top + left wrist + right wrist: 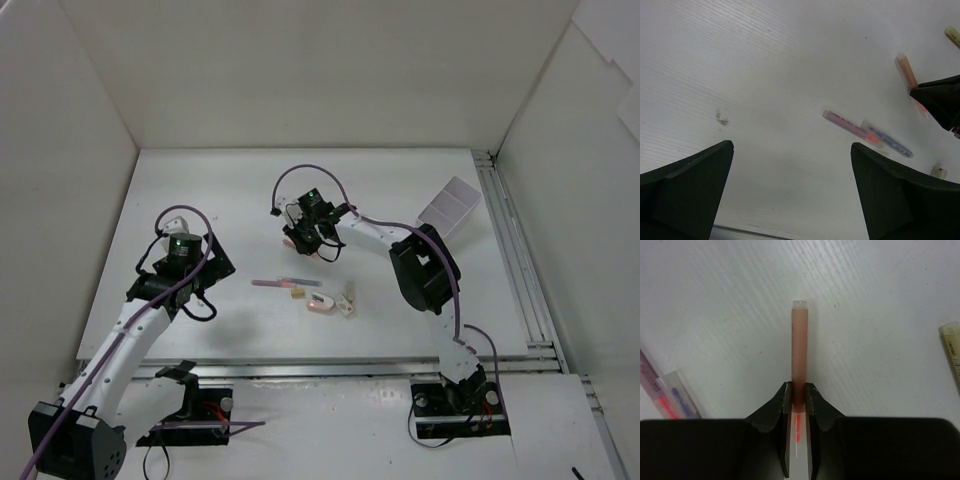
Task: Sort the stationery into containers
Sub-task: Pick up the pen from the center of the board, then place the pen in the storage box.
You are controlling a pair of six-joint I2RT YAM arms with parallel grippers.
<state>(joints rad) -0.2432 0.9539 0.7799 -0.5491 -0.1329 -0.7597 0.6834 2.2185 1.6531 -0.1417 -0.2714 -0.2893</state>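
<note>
My right gripper [309, 241] [798, 386] is shut on a pink-red pen [800, 345], which sticks out forward low over the table; it also shows in the left wrist view [906, 71]. A purple pen [270, 284] [844, 124] and a clear grey pen [888, 142] lie end to end mid-table. A tan block [296, 292], a white-pink block [320, 303] and a cream block [347, 300] lie beside them. A yellow stick [953, 351] lies right of the held pen. My left gripper [205, 285] [791, 145] is open and empty over bare table, left of the pens. The white containers [448, 207] stand at the back right.
White walls enclose the table on three sides. A metal rail [515, 260] runs along the right edge and another along the front. A small dark smudge [721, 118] marks the table near my left gripper.
</note>
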